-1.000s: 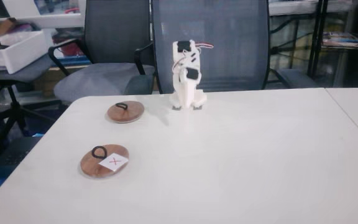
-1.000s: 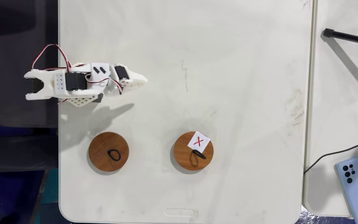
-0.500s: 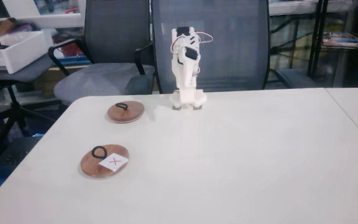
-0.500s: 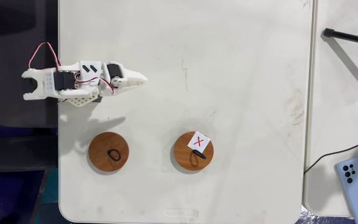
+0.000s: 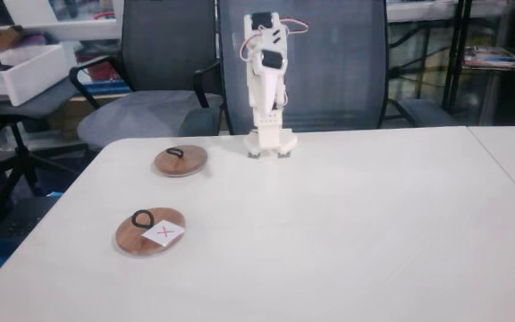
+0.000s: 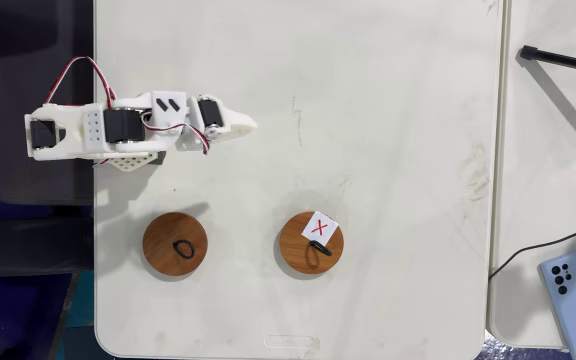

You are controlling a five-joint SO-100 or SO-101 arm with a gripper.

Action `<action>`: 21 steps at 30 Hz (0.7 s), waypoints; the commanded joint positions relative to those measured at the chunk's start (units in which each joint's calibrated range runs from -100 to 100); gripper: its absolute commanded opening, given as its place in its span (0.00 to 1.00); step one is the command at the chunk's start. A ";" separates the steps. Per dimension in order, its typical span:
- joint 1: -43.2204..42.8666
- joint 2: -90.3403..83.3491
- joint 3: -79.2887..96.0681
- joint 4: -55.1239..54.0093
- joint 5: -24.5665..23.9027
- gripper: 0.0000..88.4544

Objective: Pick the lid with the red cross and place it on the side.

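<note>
Arm reared up at the table's back edge, reach toward the marked lid not yet made.

The step in hand looked like the opening approach; the lid with the red cross [image 6: 311, 241] lay flat on the white table [image 6: 388, 120], untouched, its black loop handle [image 6: 314, 252] beside the white label; in the side-on fixed view it sat near the front left [image 5: 150, 232], with the plain brown lid [image 5: 181, 160] behind it; the gripper [image 6: 249, 122] pointed out over the table, well apart from both lids, holding and touching nothing; its fingers looked drawn together, though the tip was too small to be sure; next, I judged, it needed to swing toward the marked lid, part, and descend over the loop.
</note>
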 commanded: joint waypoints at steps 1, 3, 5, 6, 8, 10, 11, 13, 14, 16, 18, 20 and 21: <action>0.13 4.39 -5.59 3.46 -1.05 0.05; 0.13 5.16 -7.58 6.71 -1.64 0.05; 0.13 5.16 -9.39 8.51 -2.52 0.05; 0.13 5.16 -10.03 8.76 -2.86 0.05; 0.21 5.25 -11.03 8.85 -3.20 0.05; 0.43 5.25 -12.11 8.85 -3.20 0.05; 1.03 5.33 -12.48 8.93 -3.20 0.05; 2.98 5.42 -12.75 8.93 -3.20 0.05; 4.26 5.50 -12.75 8.93 -3.20 0.05; 7.63 7.29 -12.75 8.85 -2.71 0.05; 11.16 10.53 -12.84 8.25 -2.62 0.05; 14.68 13.85 -13.29 8.08 -2.57 0.05; 16.41 15.30 -14.29 8.08 -2.57 0.05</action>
